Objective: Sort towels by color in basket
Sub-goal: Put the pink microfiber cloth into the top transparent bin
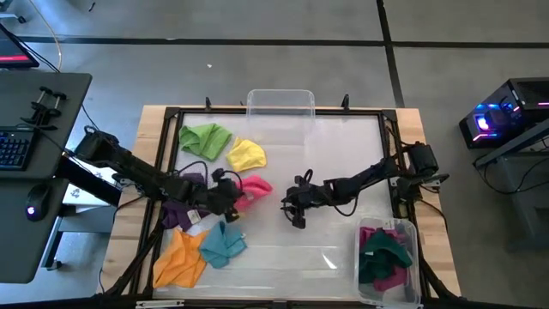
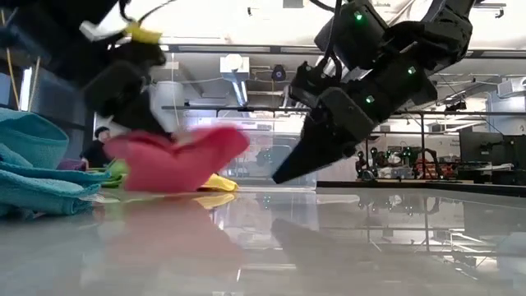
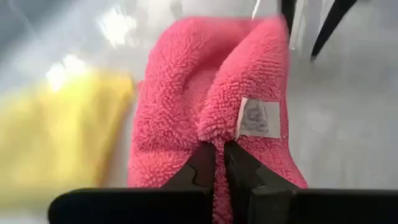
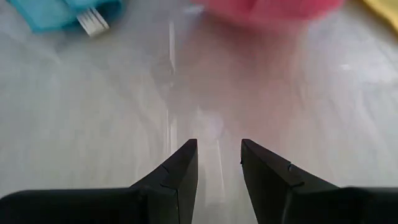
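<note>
My left gripper (image 1: 233,199) is shut on the pink towel (image 1: 256,189), left of the table's middle. In the low view the pink towel (image 2: 177,160) hangs bunched below it, close to the table. My right gripper (image 1: 296,210) is open and empty just to the right of the pink towel, its fingers (image 4: 186,165) slanting down over bare table. The light green (image 1: 206,139) and yellow (image 1: 247,154) towels lie farther back. The purple (image 1: 180,213), orange (image 1: 182,257) and teal (image 1: 225,245) towels lie at the near left. My left gripper pinches a raised fold of the pink towel (image 3: 214,134) between its two fingertips, just beside the white sewn label (image 3: 258,117). The towel hangs bunched beyond the fingers. Whether its lower side (image 2: 164,187) rests on the table, I cannot tell.
A clear basket (image 1: 412,236) at the near right holds dark green (image 1: 386,253) and magenta (image 1: 382,232) towels. A second clear bin (image 1: 280,103) stands at the far edge. A wooden frame (image 1: 154,154) borders the table. Bare table lies between the grippers and the basket.
</note>
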